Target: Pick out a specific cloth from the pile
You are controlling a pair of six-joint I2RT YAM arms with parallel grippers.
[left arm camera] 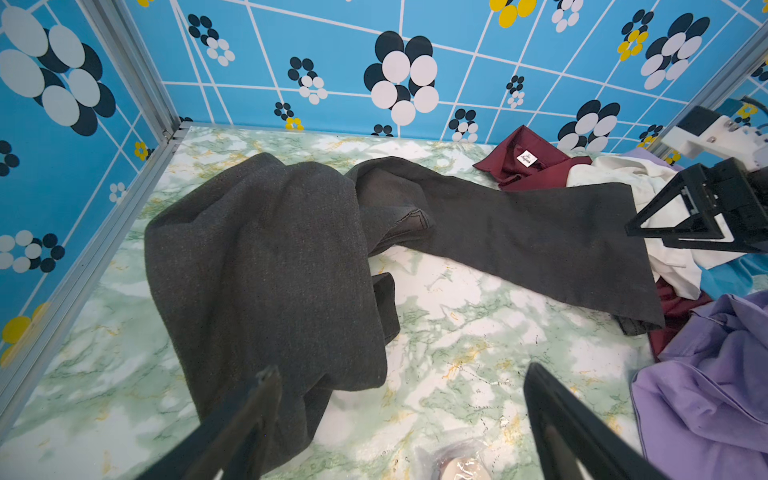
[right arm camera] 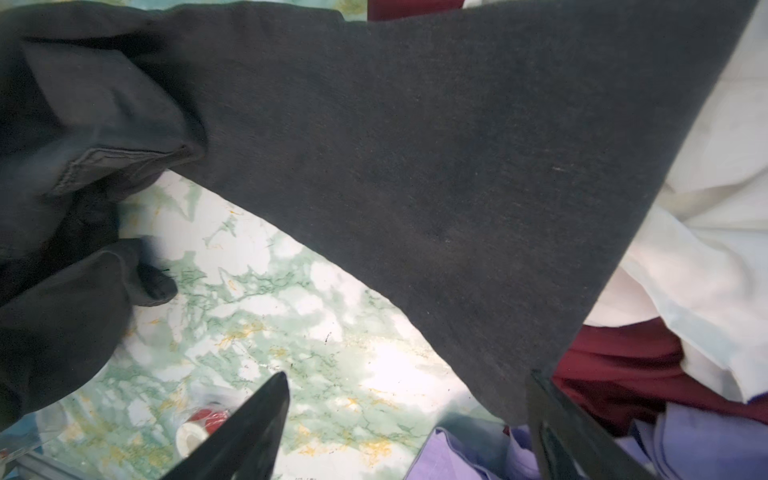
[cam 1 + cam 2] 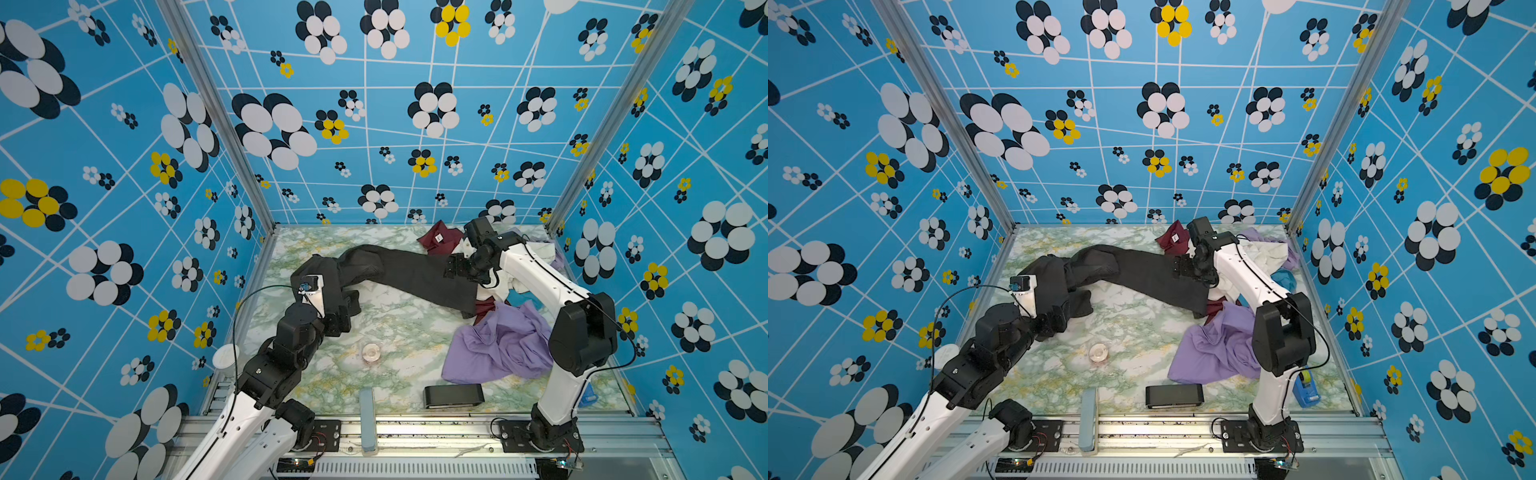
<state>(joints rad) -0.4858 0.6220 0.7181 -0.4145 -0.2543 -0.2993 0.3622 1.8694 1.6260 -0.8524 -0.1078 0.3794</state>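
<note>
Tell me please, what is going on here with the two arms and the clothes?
The left gripper and the right gripper are getting a black cloth out of a pile of mixed garments. The cloth lies stretched over the table, one end bunched by the left gripper, the other resting on the pile below the right gripper. Both are open and hold nothing.

Bare table (image 3: 395,316) lies open between the draped cloth (image 3: 415,272) and the pile (image 3: 498,345).

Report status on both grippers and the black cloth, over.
Left gripper open, empty. Right gripper open, empty. Black cloth stretched across table, one end on the pile. Nothing lying on it.
</note>
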